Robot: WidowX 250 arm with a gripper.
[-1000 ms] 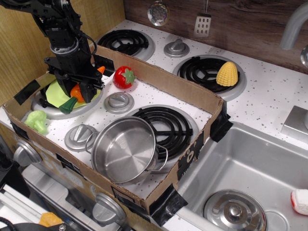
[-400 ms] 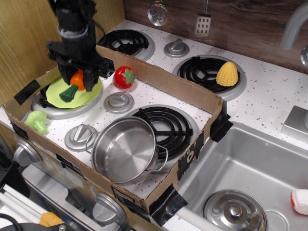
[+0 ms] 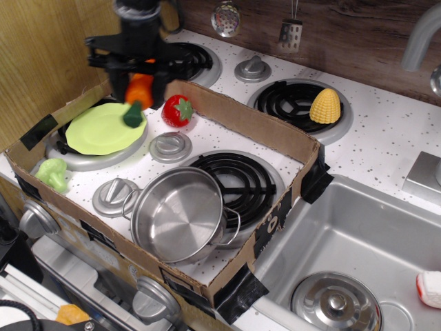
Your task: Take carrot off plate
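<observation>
My gripper (image 3: 140,77) is shut on the orange carrot (image 3: 138,92), which hangs with its dark green stem cap pointing down. The carrot is held in the air, above the right edge of the lime-green plate (image 3: 103,129) and clear of it. The plate lies flat and bare on the front-left burner inside the cardboard box. The gripper's fingers are blurred by motion.
A red strawberry (image 3: 177,110) lies just right of the carrot. Silver stove knobs, a steel pot (image 3: 178,213) and green broccoli (image 3: 54,172) sit in the cardboard box (image 3: 275,141). Yellow corn (image 3: 325,105) lies on the back-right burner. A sink (image 3: 358,248) is at right.
The gripper took hold of the carrot on the plate, lifted it off, and moved it up and to the right. The plate is now bare.
</observation>
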